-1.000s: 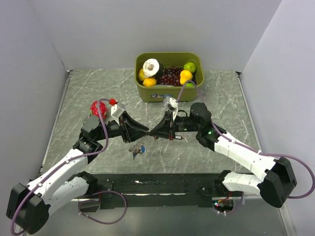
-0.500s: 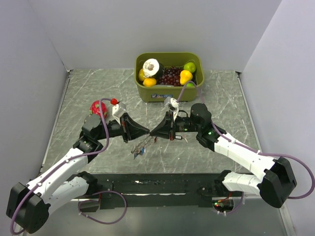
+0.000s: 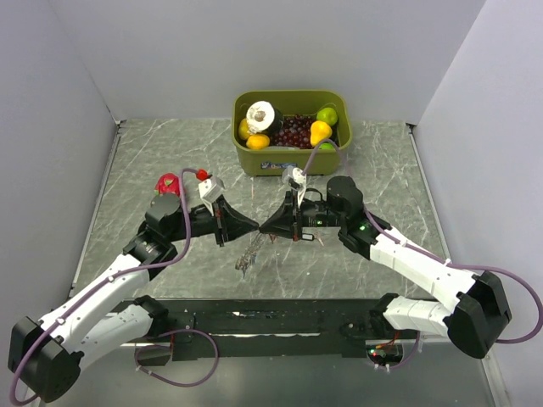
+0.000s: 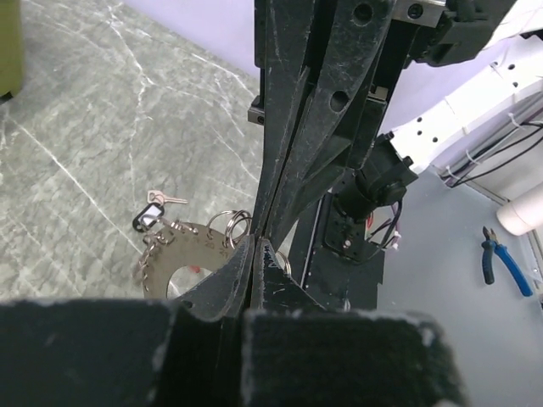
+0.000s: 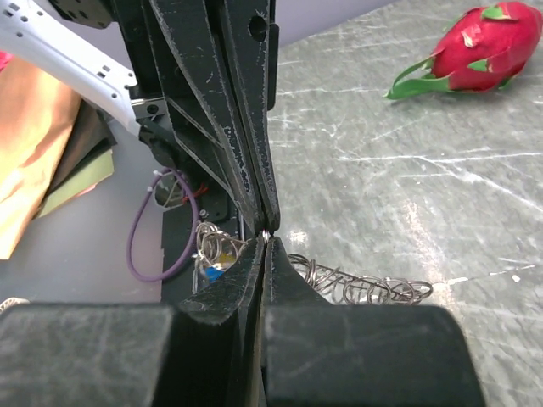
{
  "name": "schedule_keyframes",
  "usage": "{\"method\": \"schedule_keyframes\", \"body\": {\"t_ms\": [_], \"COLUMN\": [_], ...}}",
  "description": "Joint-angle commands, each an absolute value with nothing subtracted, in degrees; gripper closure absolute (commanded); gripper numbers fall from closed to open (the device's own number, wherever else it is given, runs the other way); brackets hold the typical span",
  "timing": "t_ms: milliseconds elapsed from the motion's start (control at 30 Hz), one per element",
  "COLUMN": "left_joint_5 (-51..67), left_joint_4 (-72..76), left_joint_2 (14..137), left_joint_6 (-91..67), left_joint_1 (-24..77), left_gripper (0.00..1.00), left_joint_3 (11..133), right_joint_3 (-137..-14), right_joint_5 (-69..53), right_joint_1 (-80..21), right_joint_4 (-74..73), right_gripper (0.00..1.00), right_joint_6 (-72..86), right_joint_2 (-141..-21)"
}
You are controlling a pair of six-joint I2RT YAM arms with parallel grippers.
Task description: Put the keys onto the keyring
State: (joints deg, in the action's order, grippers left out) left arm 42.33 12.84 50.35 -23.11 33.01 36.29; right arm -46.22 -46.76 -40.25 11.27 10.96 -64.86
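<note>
My two grippers meet tip to tip above the middle of the table. The left gripper (image 3: 253,226) (image 4: 257,243) is shut, and so is the right gripper (image 3: 265,227) (image 5: 265,237). A small metal loop glints between the touching tips. The keyring (image 3: 248,254) (image 4: 191,250) hangs slanting below them, a flat grey ring with a hole and small wire loops (image 5: 365,288) along its rim. Both grippers seem to pinch one of its loops. A bare metal key and a black-framed tag dangle at its far side. The blue head of another key (image 5: 212,272) shows beside my right fingers.
A green bin (image 3: 293,161) of toy fruit stands at the back centre. A red dragon fruit (image 3: 166,183) (image 5: 484,38) lies by the left arm's wrist. Blue-handled pliers (image 4: 501,263) lie off the table's near side.
The left gripper has shut at the right gripper's tips. The keyring has swung to the right beneath them. The left arm has edged right.
</note>
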Motion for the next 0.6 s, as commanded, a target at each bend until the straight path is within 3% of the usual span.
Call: {"method": "schedule_keyframes", "body": {"t_ms": [0,67,100,200,367,567], "left_joint_5": [39.56,38.33,37.8,36.04,38.49,44.29], "left_joint_4": [12.22,12.13,12.3,14.93,20.81,27.42], "left_joint_2": [49.48,49.22,48.7,47.29,47.37,49.65], "left_joint_6": [-21.53,-21.88,-22.15,-24.16,-26.45,-27.69], "left_joint_1": [33.4,33.4,33.31,33.31,32.43,31.29], "left_gripper": [0.92,0.74,0.54,0.31,0.28,0.41], "left_joint_3": [39.37,39.46,39.2,37.71,35.16,33.4], "right_joint_3": [-50.01,-48.53,-47.73,-43.17,-36.92,-36.47], "right_joint_5": [-45.18,-45.0,-45.17,-47.37,-51.67,-59.23], "right_joint_1": [-40.34,-39.64,-39.2,-36.83,-33.93,-33.22], "right_joint_4": [11.86,14.65,16.24,25.29,37.96,45.78], "right_gripper": [1.0,1.0,1.0,1.0,1.0,1.0], "right_joint_6": [9.84,10.98,12.99,18.17,23.2,26.62], "right_joint_2": [-64.77,-64.43,-63.99,-62.06,-58.63,-58.53]}}
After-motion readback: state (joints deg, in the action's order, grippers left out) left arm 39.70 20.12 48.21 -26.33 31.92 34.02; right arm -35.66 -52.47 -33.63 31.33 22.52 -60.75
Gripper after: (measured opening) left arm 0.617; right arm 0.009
